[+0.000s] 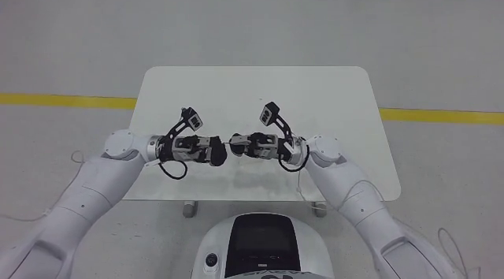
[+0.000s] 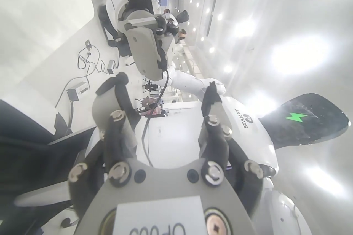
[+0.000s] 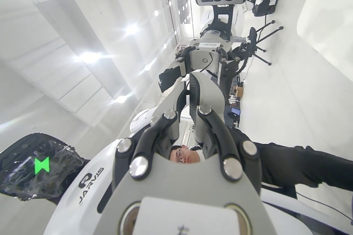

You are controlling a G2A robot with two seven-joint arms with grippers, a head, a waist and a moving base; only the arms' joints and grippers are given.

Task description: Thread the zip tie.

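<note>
The zip tie (image 1: 230, 142) is a thin dark sliver held up over the near half of the table (image 1: 260, 90). It lies roughly level, pinched at my right gripper's (image 1: 236, 144) tip. I cannot make out its head or tail.

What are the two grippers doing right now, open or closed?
Left gripper: open, holding nothing.
Right gripper: closed; whether it grips anything cannot be told.

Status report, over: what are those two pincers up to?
Left pincer open. Right pincer facing it, tip to tip, above the white rounded table. Zip tie too thin to make out. Nothing blocking them.
</note>
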